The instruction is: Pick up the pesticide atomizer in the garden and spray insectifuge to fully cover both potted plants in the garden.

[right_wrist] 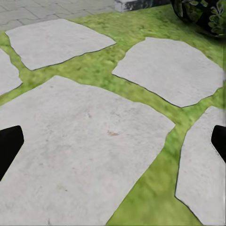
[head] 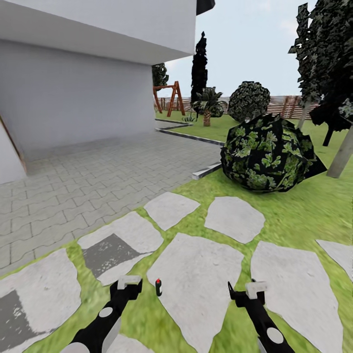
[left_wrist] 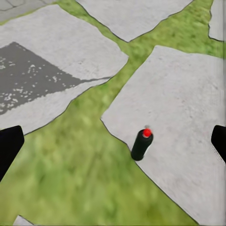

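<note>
A small dark bottle with a red cap, the pesticide atomizer (head: 158, 287), stands upright at the edge of a pale stepping stone (head: 196, 274) set in the lawn. In the left wrist view the atomizer (left_wrist: 141, 145) sits between the two dark fingertips (left_wrist: 9, 146) of my left gripper (left_wrist: 113, 141), which is open and apart from it. In the head view my left gripper (head: 128, 287) hangs just left of the bottle. My right gripper (head: 245, 292) is open over bare stone (right_wrist: 84, 141). The potted plants are out of view.
A large round dark-leaved bush (head: 267, 154) stands ahead on the right, with a tree trunk (head: 340, 152) beyond it. A grey paved yard (head: 98, 166) and house wall (head: 73, 98) lie to the left. A palm (head: 208, 105), swing frame (head: 169, 98) and slat fence (head: 284, 105) are far back.
</note>
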